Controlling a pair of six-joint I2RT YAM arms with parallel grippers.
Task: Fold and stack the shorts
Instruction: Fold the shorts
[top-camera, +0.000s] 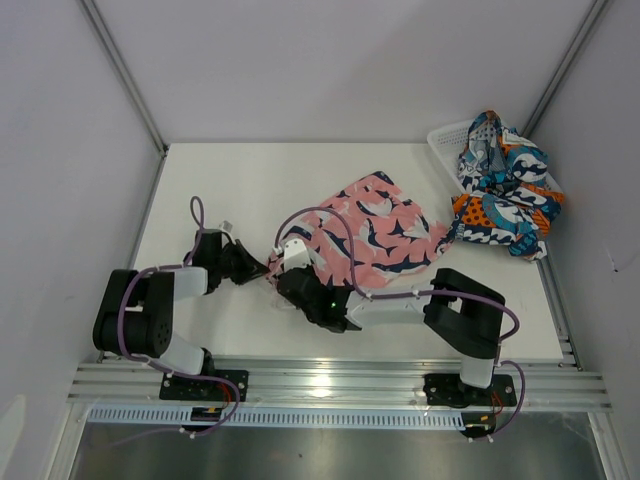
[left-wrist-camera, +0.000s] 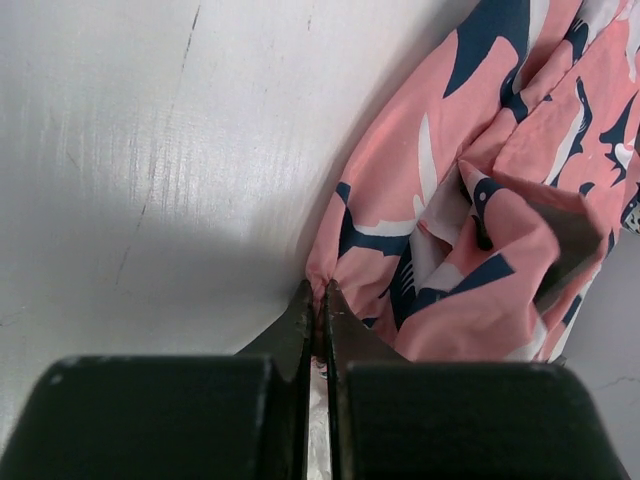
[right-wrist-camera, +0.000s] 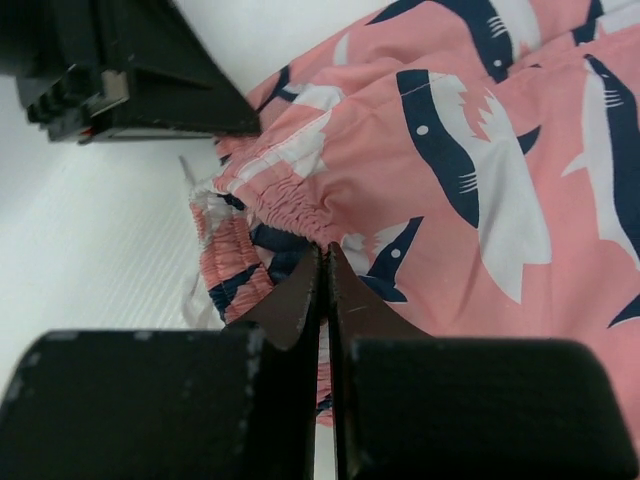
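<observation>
Both my tools clenched on the pink shorts (top-camera: 380, 225).
My left tool (left-wrist-camera: 318, 296) pinches the fabric's edge; my right tool (right-wrist-camera: 325, 258) grips the gathered waistband just beside it. The pink shorts lie rumpled mid-tabletop (top-camera: 220, 180), reaching toward the far edge. The patterned shorts (top-camera: 505, 190) are heaped on the basket (top-camera: 445, 138) at the far right corner.

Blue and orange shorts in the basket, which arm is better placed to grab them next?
Right, probably: the blue and orange shorts lie far right in the basket, on its side. But the right pincer and left pincer both pinch the pink shorts now.
</observation>
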